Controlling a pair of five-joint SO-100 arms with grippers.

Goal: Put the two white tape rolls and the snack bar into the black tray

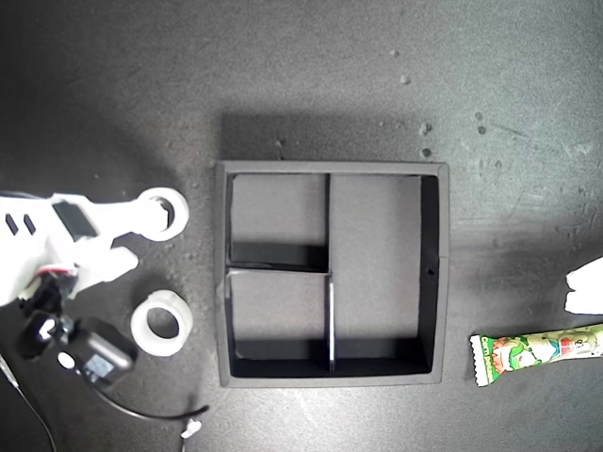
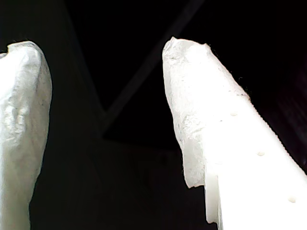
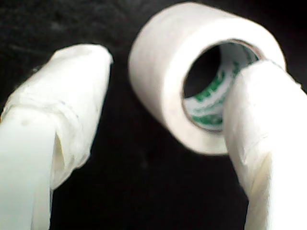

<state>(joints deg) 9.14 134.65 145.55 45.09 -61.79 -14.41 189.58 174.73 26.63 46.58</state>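
My second gripper point(image 3: 165, 115), spread, has one finger inside a tape roll point(image 1: 165, 211) at the exterior view's left; next, pinch and carry it to the tray point(image 1: 332, 169). My first gripper point(image 2: 105, 115) is spread, empty.

The snack bar point(image 1: 539, 347) runs off the exterior view's right edge, so I can't see its far end, and its lettering is too small to read. A white bit point(image 1: 586, 285) just above it is clipped by that same edge, can't tell what it is. The arm point(image 1: 57, 247) on the exterior view's left is cut off too. In the second wrist view, one finger point(image 3: 261, 129) of my second gripper point(image 3: 165, 98) covers part of the tape roll point(image 3: 192, 62) hole, green print inside is blurry
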